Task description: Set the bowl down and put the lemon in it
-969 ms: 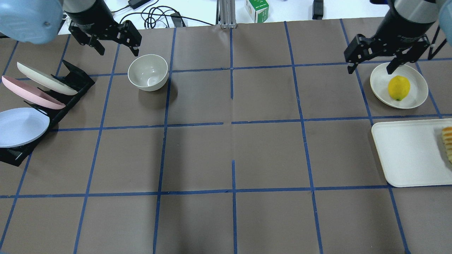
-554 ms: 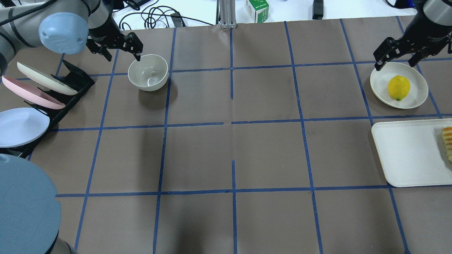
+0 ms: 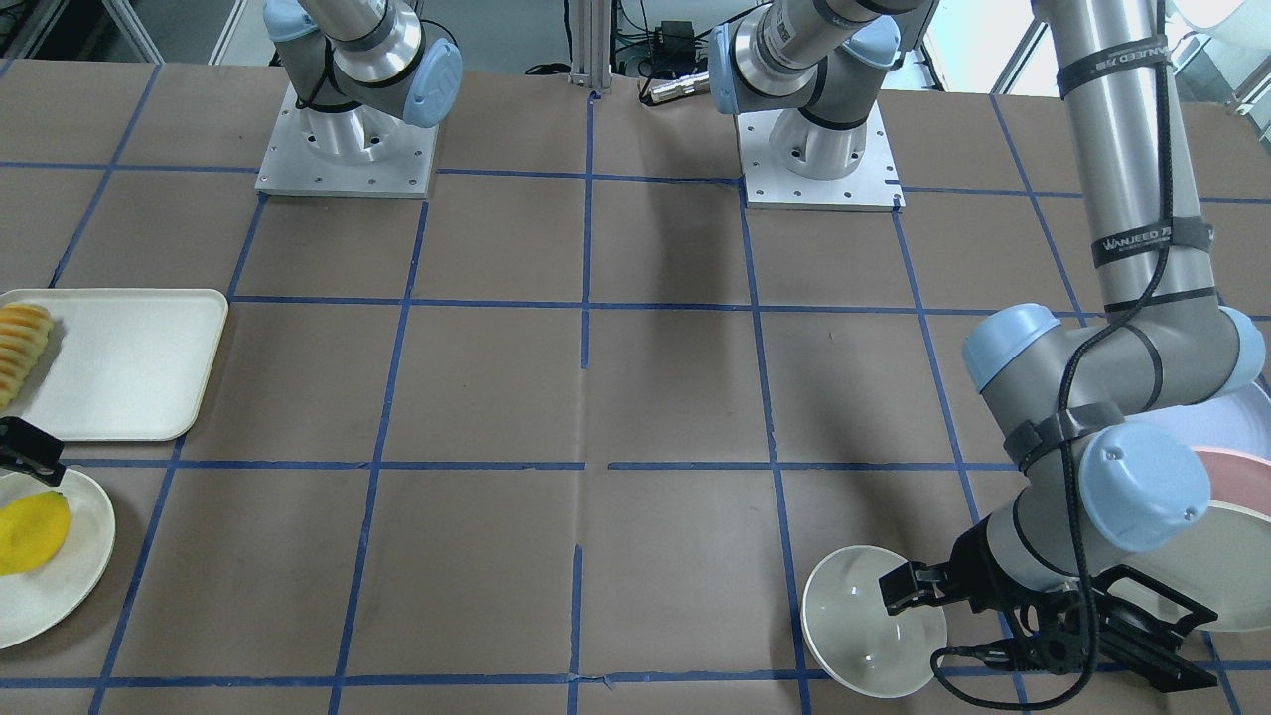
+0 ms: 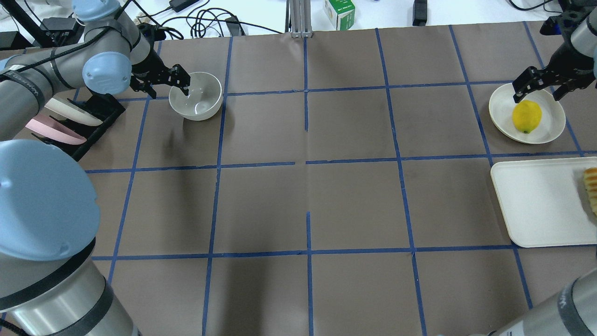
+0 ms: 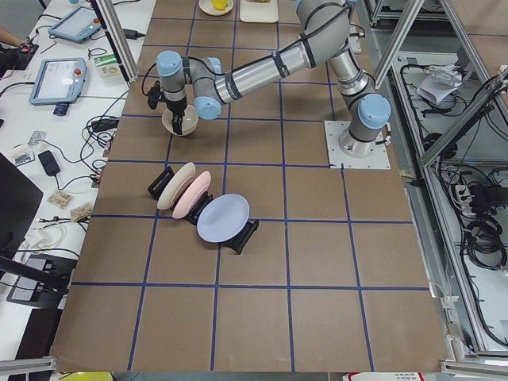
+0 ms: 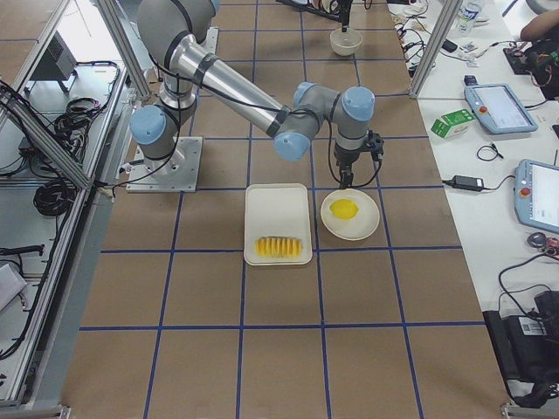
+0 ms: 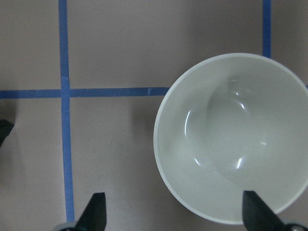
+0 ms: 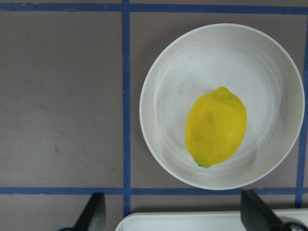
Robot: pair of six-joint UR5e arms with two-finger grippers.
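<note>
The off-white bowl [image 4: 195,95] stands upright and empty on the table at the far left; it also shows in the left wrist view [image 7: 231,137] and the front view [image 3: 872,621]. My left gripper [image 4: 169,88] is open, with one finger over the bowl's inside and the other outside its rim; the wrist view [image 7: 175,214] shows the rim between the fingers. The yellow lemon [image 4: 527,116] lies on a small white plate [image 4: 501,107] at the far right. My right gripper [image 4: 537,93] is open and empty above the plate's far edge; its wrist view shows the lemon [image 8: 216,126].
A black rack [image 4: 100,109] with several plates stands just left of the bowl, close to my left arm. A white tray [image 4: 541,200] with a striped bread-like item [image 4: 591,189] lies in front of the lemon's plate. Cables and a green box [image 4: 339,13] lie beyond the table's far edge.
My left gripper has dropped and shifted right, so one finger is now over the bowl's rim. My right gripper has moved right and lower, over the lemon's plate. Both stay open.
</note>
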